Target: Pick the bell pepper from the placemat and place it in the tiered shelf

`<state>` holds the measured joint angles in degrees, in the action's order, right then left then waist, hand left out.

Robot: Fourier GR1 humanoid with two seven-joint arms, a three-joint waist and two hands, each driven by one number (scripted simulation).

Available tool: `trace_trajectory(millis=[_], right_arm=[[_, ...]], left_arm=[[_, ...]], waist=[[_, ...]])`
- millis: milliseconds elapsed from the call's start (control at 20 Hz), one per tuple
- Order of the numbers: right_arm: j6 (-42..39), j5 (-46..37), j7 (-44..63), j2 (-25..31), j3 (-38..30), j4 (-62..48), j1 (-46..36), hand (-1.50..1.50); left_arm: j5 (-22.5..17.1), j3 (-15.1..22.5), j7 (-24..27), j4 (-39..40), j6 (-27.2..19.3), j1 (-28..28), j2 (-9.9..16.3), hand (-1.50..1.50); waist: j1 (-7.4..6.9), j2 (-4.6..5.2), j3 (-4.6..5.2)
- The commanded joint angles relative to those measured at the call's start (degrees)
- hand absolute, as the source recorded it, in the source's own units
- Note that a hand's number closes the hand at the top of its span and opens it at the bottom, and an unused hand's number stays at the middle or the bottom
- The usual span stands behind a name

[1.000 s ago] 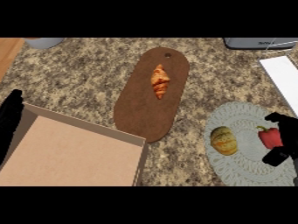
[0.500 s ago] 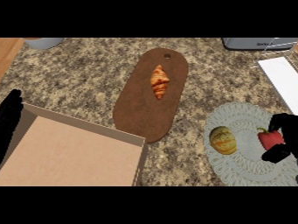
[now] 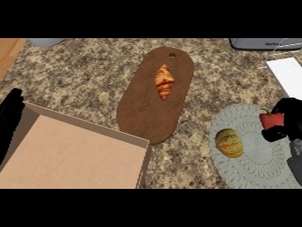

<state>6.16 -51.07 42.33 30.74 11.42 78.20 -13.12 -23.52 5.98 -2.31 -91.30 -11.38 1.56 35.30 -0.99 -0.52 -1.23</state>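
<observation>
My right hand (image 3: 296, 122) is at the right edge of the view, over the right side of the mat (image 3: 251, 166), a pale round woven one. Its fingers curl round the pepper (image 3: 271, 119), which is red with a small green stem at the top; only the pepper's left part shows, the rest is hidden behind my hand. I cannot tell whether the pepper touches the mat or sits just above it. My grey forearm comes up from the lower right corner.

Beside the pepper, to its left and a little lower, a yellow-orange squash (image 3: 230, 142) lies on the mat, apart from my hand.

My left hand (image 3: 3, 131) rests at the left edge, fingers straight and pointing up, holding nothing. It lies along the left wall of the box (image 3: 71, 155), an open cardboard one that fills the lower left of the counter (image 3: 81, 84).

Between box and mat lies a long brown board (image 3: 153, 111), tilted, with a hole at its top end. A croissant (image 3: 164, 82) sits on its upper half.

At the upper right stands the shelf (image 3: 296, 77), white with thin wire lines, well apart from the pepper. Behind it a grey appliance (image 3: 264, 43) is cut by the top edge, and a grey object (image 3: 45, 42) shows at the upper left.
</observation>
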Motion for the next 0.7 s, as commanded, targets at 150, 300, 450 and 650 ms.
trace_trajectory(millis=[150,300,450,650], right_arm=[[-2.7,-3.1,26.0,-8.2,-7.7,-8.0,-19.5,1.5],[-3.5,-7.2,32.0,-9.1,-8.6,-8.9,-26.5,1.5],[-3.1,-9.5,34.3,-12.2,-9.4,-9.1,-30.6,1.5],[-1.7,-12.1,36.6,-13.5,-13.5,-5.8,-37.3,1.5]], left_arm=[[1.1,3.5,-1.2,4.7,0.3,-0.5,-2.8,0.0],[-0.2,3.2,-2.0,4.7,2.1,1.3,-1.6,0.0],[1.1,2.8,-0.4,7.5,0.6,0.6,-2.7,0.0],[1.2,2.5,-2.2,6.1,-0.4,-0.5,-2.1,0.0]], waist=[[-2.15,1.66,1.48],[-2.16,1.07,1.5],[-0.48,0.92,1.48],[0.75,0.58,1.42]])
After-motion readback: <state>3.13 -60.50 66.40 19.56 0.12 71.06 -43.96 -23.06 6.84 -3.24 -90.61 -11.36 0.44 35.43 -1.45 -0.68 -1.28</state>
